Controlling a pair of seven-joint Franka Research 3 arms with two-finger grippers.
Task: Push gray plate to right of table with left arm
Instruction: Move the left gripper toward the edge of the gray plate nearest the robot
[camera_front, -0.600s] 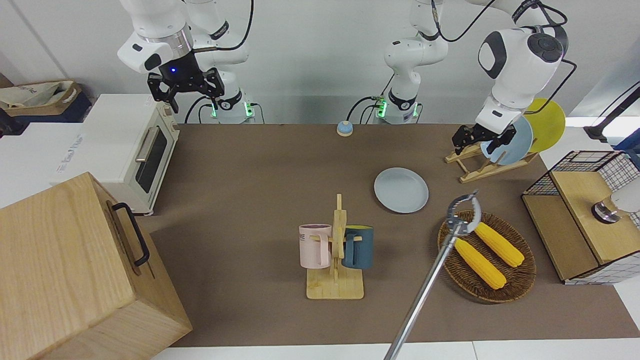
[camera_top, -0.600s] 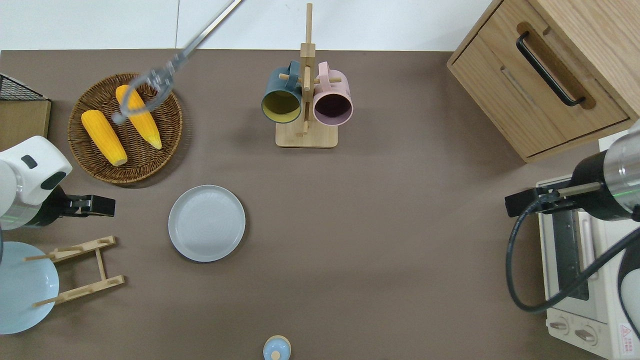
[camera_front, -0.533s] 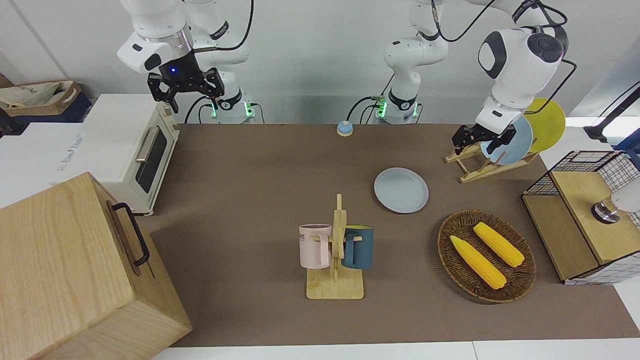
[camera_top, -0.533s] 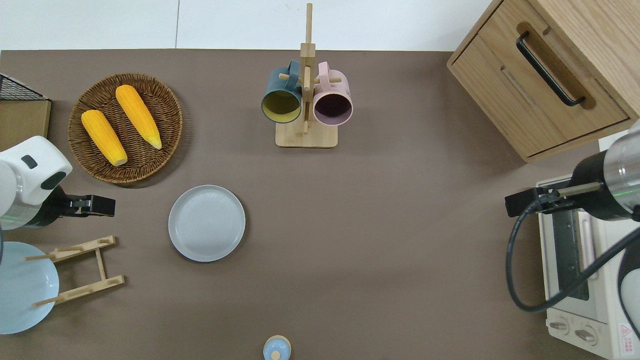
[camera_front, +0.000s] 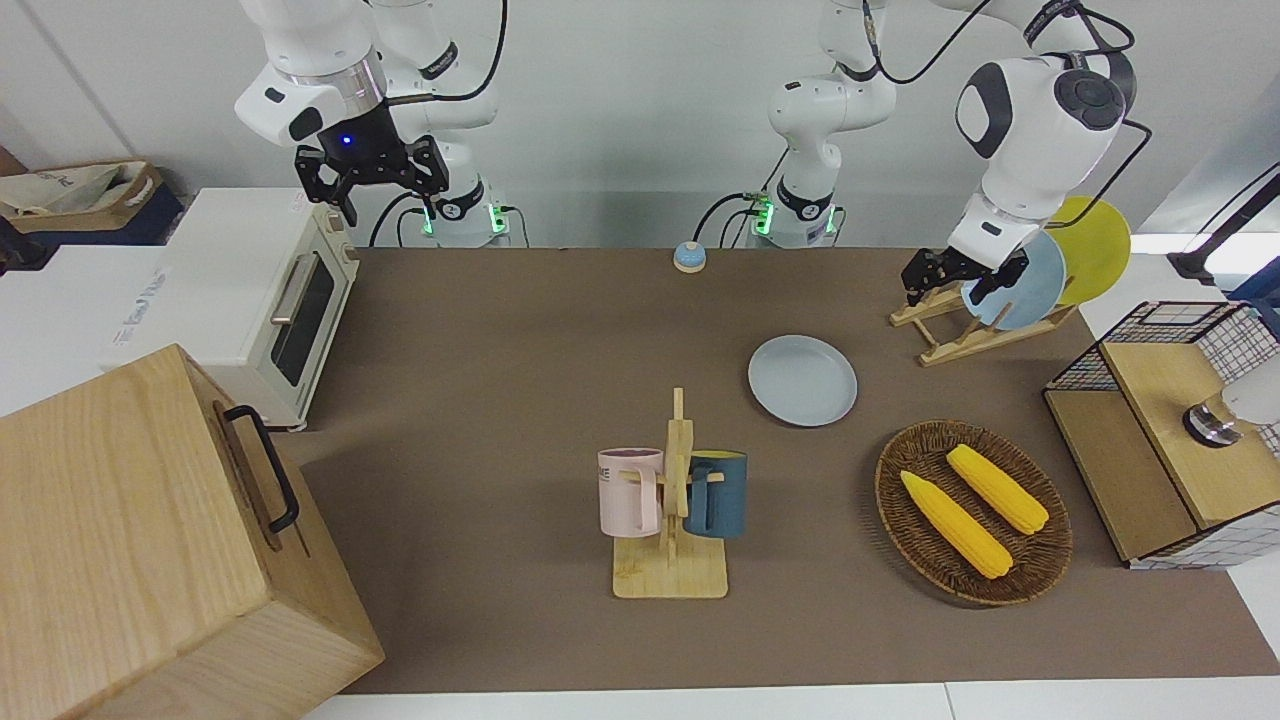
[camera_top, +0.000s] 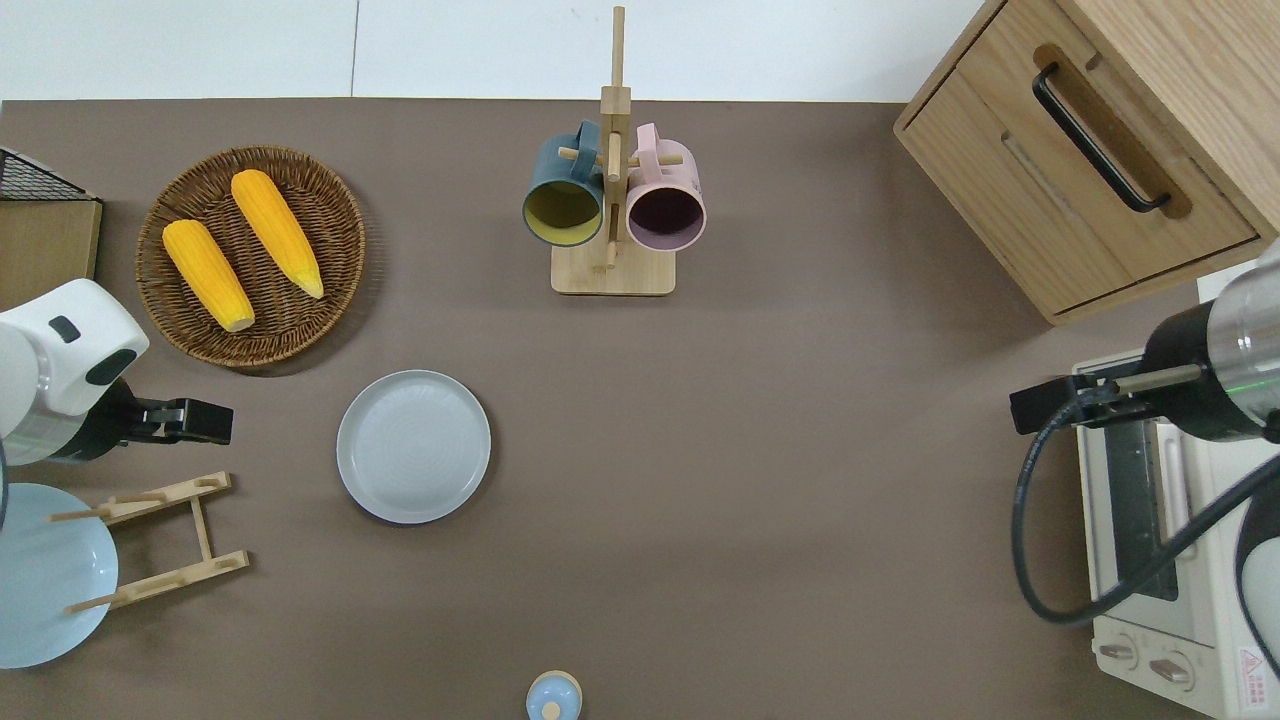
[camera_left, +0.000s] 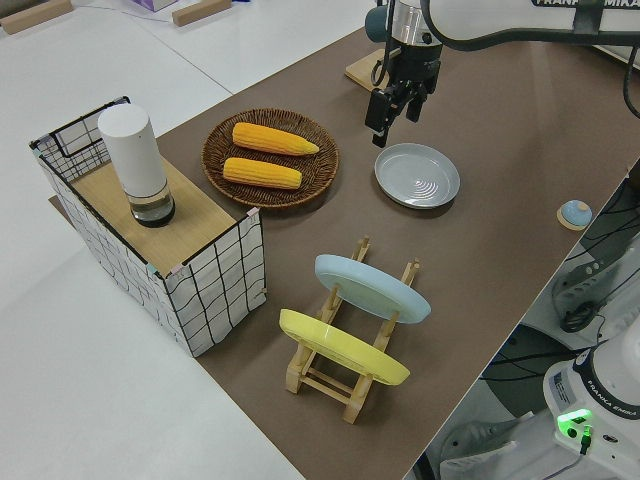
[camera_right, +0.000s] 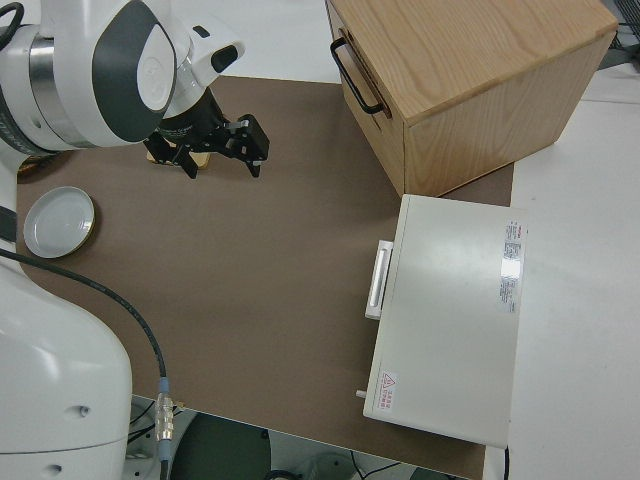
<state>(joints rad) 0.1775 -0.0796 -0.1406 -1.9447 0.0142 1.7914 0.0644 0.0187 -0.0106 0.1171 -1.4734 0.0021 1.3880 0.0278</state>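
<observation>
Working the rig remotely, I am reading the counter (camera_top: 760, 480) from the left arm's end across to the right arm's end. The left arm (camera_top: 60, 360) is reaching in over bare counter between the wicker basket (camera_top: 335, 290) of corn and the wooden plate rack (camera_top: 160, 540). Its tool (camera_top: 222, 422) is hanging there with fingers spread and gripping nothing.

The gray plate (camera_top: 413, 446) is lying flat on the counter, near the tool but apart from it, toward the right arm's end. It is nearer to the robots than the basket and the mug stand (camera_top: 612, 270). Past the plate a wide stretch of open counter is running toward the right arm (camera_top: 1215, 385), which is parked with its tool spread.

I am judging the push as not yet begun. The plate looks stiff, light and smooth-bottomed, so I am expecting it to slide easily on the matte surface. Its rim is shallow, leaving little to bear against. I am planning no pinch. Instead I am looking to lower the tool almost to the counter and press on the rim edge facing the left arm's end, in line with the plate's centre. An off-centre shove would likely spin it aside, and a high one could ride over the rim or chip it.
</observation>
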